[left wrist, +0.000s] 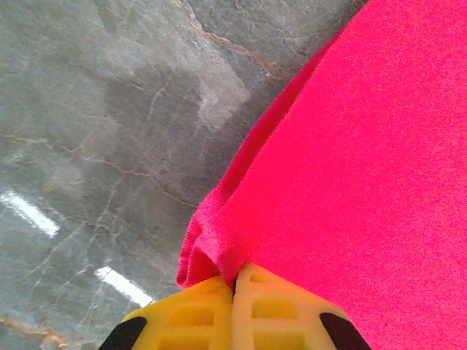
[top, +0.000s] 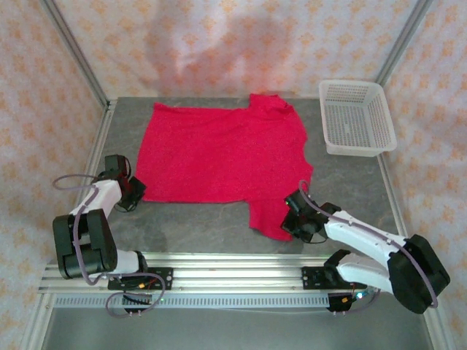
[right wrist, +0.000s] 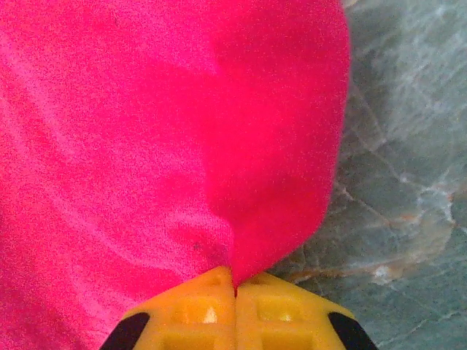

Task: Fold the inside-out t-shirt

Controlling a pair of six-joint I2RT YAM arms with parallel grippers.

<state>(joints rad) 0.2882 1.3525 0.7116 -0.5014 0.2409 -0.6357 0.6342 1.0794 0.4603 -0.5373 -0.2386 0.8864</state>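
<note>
1. T-shirt (top: 219, 157): bright red, spread mostly flat on the grey marbled counter (top: 197, 226), mid-counter toward the far side. One sleeve lies at the far right. A second flap reaches toward the near right.
2. Left pincer (top: 135, 191): at the t-shirt's near-left corner. In the left wrist view the yellow fingers (left wrist: 190, 317) are pressed together, with a bunched corner of the hem clamped between their tips.
3. Right pincer (top: 295, 219): at the near-right flap. In the right wrist view the fingers (right wrist: 284, 313) are together, clamped on a fold of the cloth that puckers at the tips.
4. White mesh basket (top: 356, 117): far right corner of the counter, near the t-shirt's right edge but apart from it.
</note>
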